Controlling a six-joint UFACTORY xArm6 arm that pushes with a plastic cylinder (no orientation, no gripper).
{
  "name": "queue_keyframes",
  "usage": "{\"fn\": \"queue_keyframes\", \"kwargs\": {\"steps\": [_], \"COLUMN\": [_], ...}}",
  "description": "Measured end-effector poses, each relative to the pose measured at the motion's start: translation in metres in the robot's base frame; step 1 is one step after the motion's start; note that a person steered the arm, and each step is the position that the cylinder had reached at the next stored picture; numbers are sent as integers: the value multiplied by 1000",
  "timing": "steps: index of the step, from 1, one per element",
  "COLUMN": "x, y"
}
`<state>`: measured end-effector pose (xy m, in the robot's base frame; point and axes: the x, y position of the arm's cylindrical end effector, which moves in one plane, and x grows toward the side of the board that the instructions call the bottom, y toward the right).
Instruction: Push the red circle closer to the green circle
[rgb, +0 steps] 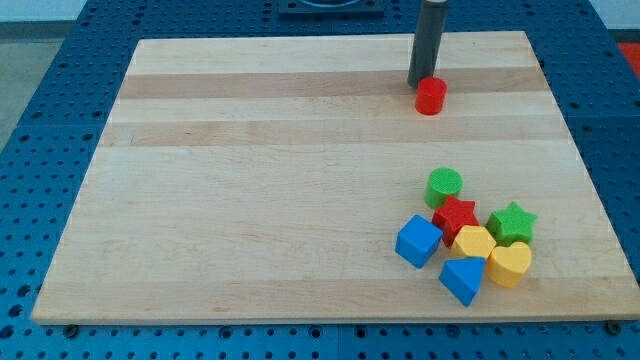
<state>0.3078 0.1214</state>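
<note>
The red circle (431, 96) lies near the view's top, right of centre, on the wooden board (250, 200). My tip (418, 84) stands just behind it, touching or nearly touching its upper left side. The green circle (444, 186) lies well below the red circle, at the top of a cluster of blocks in the lower right.
The cluster holds a red star (455, 217), a green star (512, 222), a blue cube (418, 241), a yellow hexagon (475, 242), a yellow heart (510, 264) and a blue block (462, 279). The board's right edge runs close to the cluster.
</note>
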Motion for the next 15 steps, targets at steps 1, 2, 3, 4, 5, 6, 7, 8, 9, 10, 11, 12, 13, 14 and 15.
{"fn": "queue_keyframes", "kwargs": {"steps": [1,2,3,4,5,6,7,8,9,10,11,12,13,14,15], "x": [23,44,64,80,81,87,88,88,87,79,76,76,81,89,91], "y": [1,3,7,9,17,35,36,36,42,58,61,68,77,77,76]}}
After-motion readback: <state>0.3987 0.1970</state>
